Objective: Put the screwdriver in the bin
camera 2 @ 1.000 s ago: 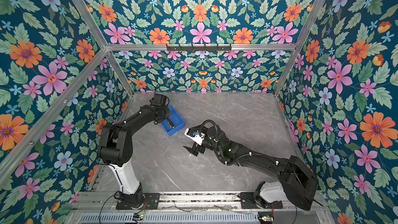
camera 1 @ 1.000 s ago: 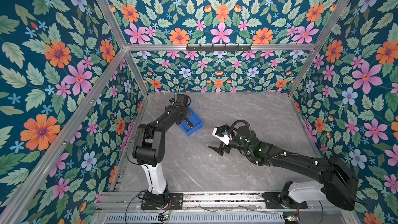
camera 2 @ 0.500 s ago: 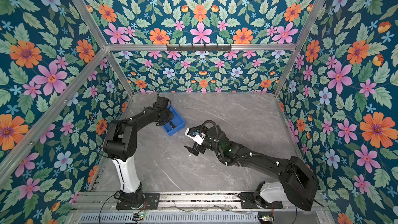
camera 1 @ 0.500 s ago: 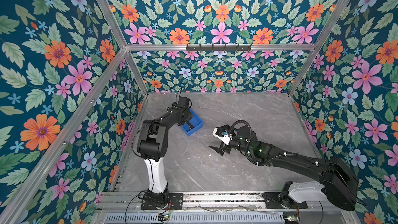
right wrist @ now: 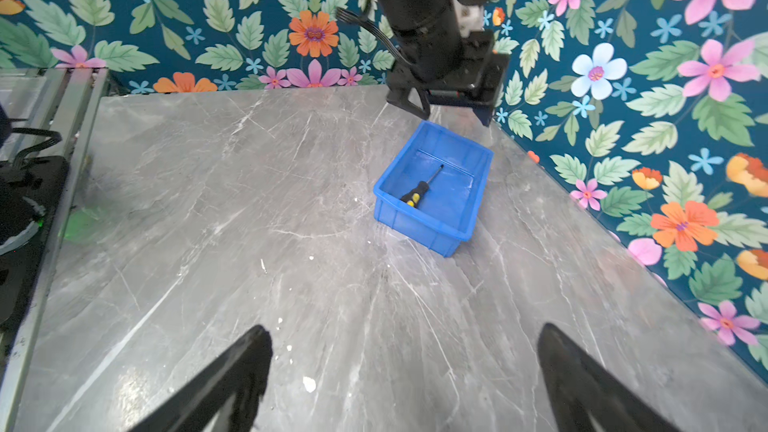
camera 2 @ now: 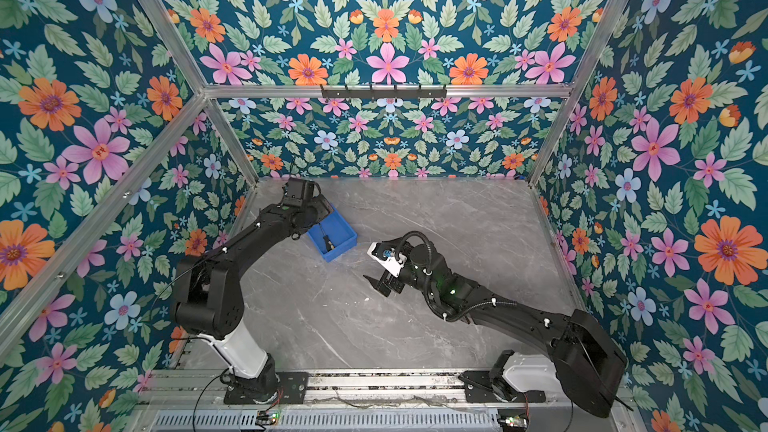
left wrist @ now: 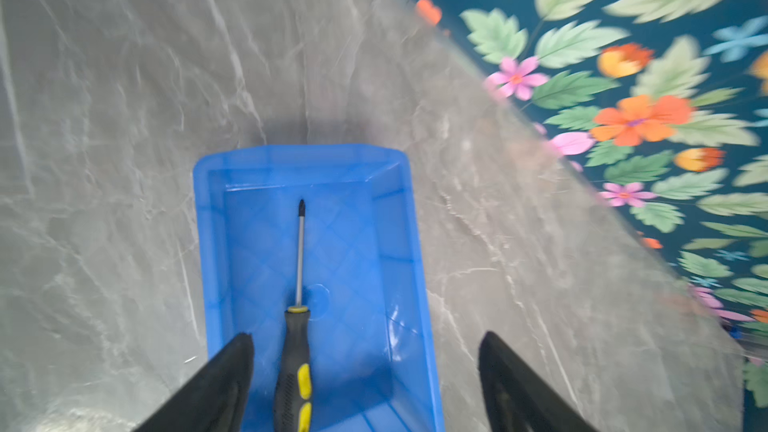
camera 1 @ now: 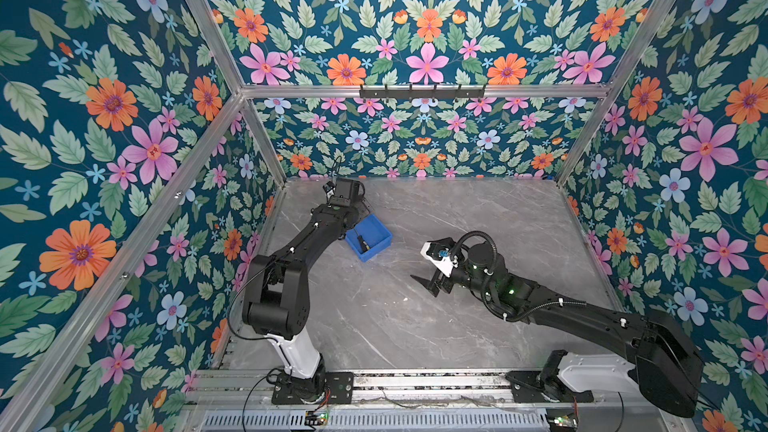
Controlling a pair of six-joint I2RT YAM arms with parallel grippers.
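Note:
The screwdriver (left wrist: 295, 351), black-and-yellow handle and thin shaft, lies flat on the floor of the blue bin (left wrist: 411, 243), touching neither finger. My left gripper (left wrist: 365, 336) hangs open over the bin's handle end, one finger over the bin and one outside its wall. In both top views the screwdriver (camera 1: 362, 243) (camera 2: 327, 242) shows in the bin (camera 1: 380, 234) (camera 2: 345, 236), just beyond the left wrist. The right wrist view shows the bin (right wrist: 415, 222) with the screwdriver (right wrist: 417, 191) and the left gripper (right wrist: 451, 112) above its far end. My right gripper (right wrist: 404, 328) (camera 1: 426, 282) is open and empty, over bare table.
The bin stands near the back left corner of the grey marble table (camera 1: 457, 326), close to the floral left wall (camera 1: 257, 209). Small white specks (right wrist: 308, 384) lie on the table by the right gripper. A metal rail (camera 1: 415, 382) runs along the front edge.
The left gripper has opened over the bin and the screwdriver lies loose inside. The left wrist shifted slightly. The right arm has moved slightly away from the bin.

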